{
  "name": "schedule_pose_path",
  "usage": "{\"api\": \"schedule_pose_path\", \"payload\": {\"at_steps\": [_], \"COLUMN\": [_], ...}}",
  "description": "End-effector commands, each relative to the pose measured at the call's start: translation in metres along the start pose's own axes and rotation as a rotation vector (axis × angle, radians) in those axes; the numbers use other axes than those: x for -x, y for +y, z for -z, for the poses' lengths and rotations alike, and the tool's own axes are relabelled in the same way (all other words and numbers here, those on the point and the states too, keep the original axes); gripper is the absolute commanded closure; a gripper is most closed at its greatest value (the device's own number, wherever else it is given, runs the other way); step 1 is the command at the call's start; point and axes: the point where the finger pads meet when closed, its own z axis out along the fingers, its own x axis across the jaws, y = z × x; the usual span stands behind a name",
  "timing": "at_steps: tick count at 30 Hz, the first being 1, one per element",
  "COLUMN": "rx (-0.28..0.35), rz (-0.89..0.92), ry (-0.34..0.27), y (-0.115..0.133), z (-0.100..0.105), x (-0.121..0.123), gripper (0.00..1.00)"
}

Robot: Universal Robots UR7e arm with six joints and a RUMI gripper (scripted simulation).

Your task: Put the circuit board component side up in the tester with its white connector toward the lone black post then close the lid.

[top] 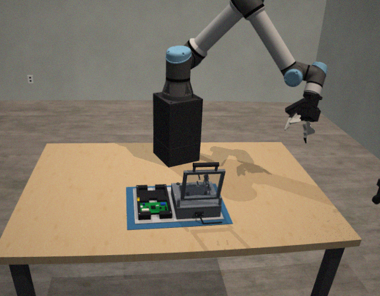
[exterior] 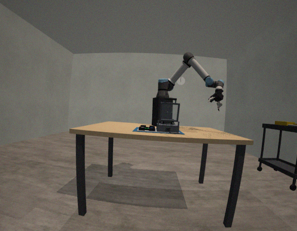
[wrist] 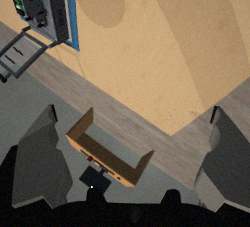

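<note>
Green circuit board (top: 153, 206) sits untouched in black tray (top: 151, 191); grey tester (top: 196, 203) lid (top: 203, 181) up. Hand (top: 298, 130) spread apart, empty, well off the wooden surface (top: 72, 197). Nothing done yet.

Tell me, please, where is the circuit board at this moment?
In the top view the green circuit board lies in the black tray on the blue mat, just left of the grey tester; the open claw hangs far away.
</note>
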Motion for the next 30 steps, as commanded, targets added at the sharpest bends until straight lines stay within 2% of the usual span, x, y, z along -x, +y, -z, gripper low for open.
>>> {"api": "schedule_pose_path", "payload": {"at_steps": [1, 14, 16, 19, 30], "rx": [-0.039, -0.188, -0.188, -0.231, -0.340], "rz": [-0.109, -0.563, -0.563, -0.702, -1.074], "ry": [0.002, -0.013, -0.013, -0.025, -0.068], "y": [0.013, 0.054, 0.054, 0.062, 0.077], "z": [-0.006, -0.033, -0.033, -0.041, -0.059], "x": [0.021, 0.111, 0.111, 0.139, 0.215], "gripper": [0.00, 0.00, 0.00, 0.00, 0.00]}}
